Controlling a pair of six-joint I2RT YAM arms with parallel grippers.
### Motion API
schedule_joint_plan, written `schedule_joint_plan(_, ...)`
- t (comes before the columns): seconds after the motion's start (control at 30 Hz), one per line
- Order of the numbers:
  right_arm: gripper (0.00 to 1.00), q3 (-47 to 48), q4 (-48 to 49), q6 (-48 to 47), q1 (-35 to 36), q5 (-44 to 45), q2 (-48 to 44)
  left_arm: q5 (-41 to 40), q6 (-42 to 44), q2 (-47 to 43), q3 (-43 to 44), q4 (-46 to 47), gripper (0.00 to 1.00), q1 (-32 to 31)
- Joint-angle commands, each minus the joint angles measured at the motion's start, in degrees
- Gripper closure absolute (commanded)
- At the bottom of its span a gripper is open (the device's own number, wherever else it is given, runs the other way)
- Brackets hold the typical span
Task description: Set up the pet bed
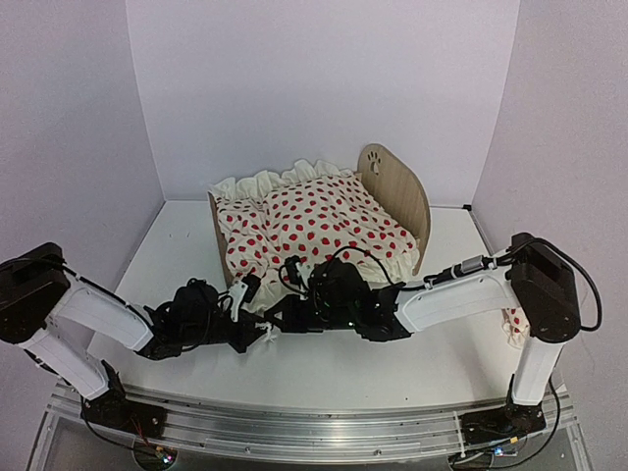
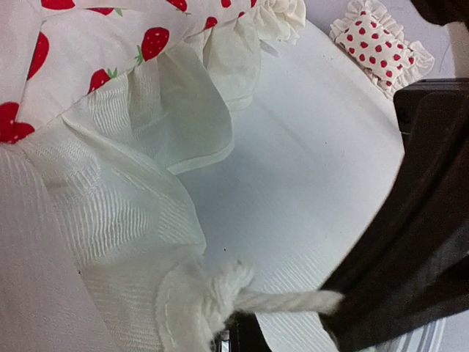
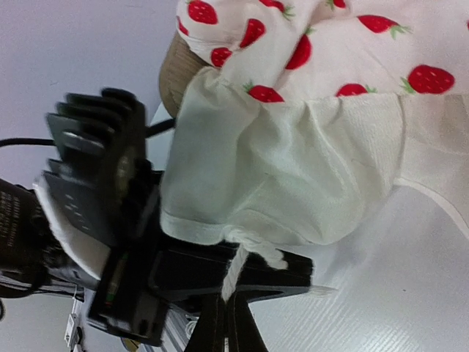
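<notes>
Though well under way, not finished yet. Pet bed (image 1: 397,191) standing at the middle of the counter (image 1: 392,368), toward the back, headboard to the right. Inside the frame: a strawberry-dotted duvet (image 1: 324,221), heaped and rumpled rather than spread flat, with the ruffled near edge spilling over the side rail down to the counter. No mattress to be seen — covered by the duvet, if there at all. Small matching pillow (image 2: 381,44) not in the bed; lying on the counter well off to the right, by the right arm. Left hand (image 2: 234,339) clenched on a white tie cord at the near edge. Right hand (image 3: 226,326) likewise clamped on that cord, just beside the left, both low over the counter in front of the bed. Left to do, by the look of it: finish tying the cord at the near edge, then bring the pillow in at the headboard end.
</notes>
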Motion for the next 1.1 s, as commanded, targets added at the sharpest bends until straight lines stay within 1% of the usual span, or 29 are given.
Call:
schedule_joint_plan(0.0, 1.0, -1.35, -5.64, 0.01, -0.85, 0.94, -3.16, 3.06, -1.38, -8.76, 5.91, -24.37, 1.0, 0.2)
schedule_joint_plan(0.07, 1.0, -0.42, -8.04, -0.63, -0.89, -1.1, -1.6, 2.49, 0.22, -12.94, 7.15, -30.81, 1.0, 1.09)
schedule_joint_plan(0.2, 1.0, 3.18, -8.53, -2.58, -0.91, -7.86, 3.51, 3.17, 1.35, -18.56, 9.54, -42.02, 1.0, 1.82)
schedule_joint_plan(0.33, 1.0, 5.22, -8.45, -3.35, -0.87, -12.88, 6.87, 1.08, 1.43, -21.81, 10.86, -48.72, 1.0, 1.81)
schedule_joint_plan(0.43, 1.0, 4.69, -8.61, -3.52, -0.88, -14.96, 7.43, 0.0, -0.83, -22.21, 11.54, -53.21, 1.0, 1.84)
schedule_joint_plan(0.57, 1.0, 6.12, -9.41, -4.22, -0.91, -18.06, 10.1, -0.87, -3.34, -20.71, 11.46, -55.11, 1.0, 1.97)
schedule_joint_plan(0.7, 0.99, 8.74, -9.51, -4.13, -0.98, -18.85, 12.76, -0.55, -2.95, -18.61, 11.3, -53.77, 1.0, 3.6)
schedule_joint_plan(0.73, 0.95, 9.0, -9.51, -4.01, -1.14, -18.58, 12.87, 0.29, -2.2, -19.39, 10.68, -52.96, 1.0, 4.39)
schedule_joint_plan(0.8, 0.83, 8.98, -9.5, -3.81, -1.42, -16.87, 12.51, 2.5, -1.11, -21.05, 9.41, -51.27, 1.0, 5.34)
schedule_joint_plan(0.9, 0.74, 9.73, -9.36, -4.44, -1.65, -13.03, 12.01, 4.22, -0.06, -22.07, 8.73, -49.97, 1.0, 6.25)
schedule_joint_plan(1.0, 0.71, 12.78, -8.48, -4.59, -1.66, -10.46, 13.05, 5.64, 0.0, -22.16, 8.47, -49.26, 1.0, 7.62)
schedule_joint_plan(1.07, 0.73, 13.29, -4.65, -3.73, -1.54, -10.1, 13.85, 6.46, 0.0, -22.22, 8.22, -49.02, 1.0, 8.87)
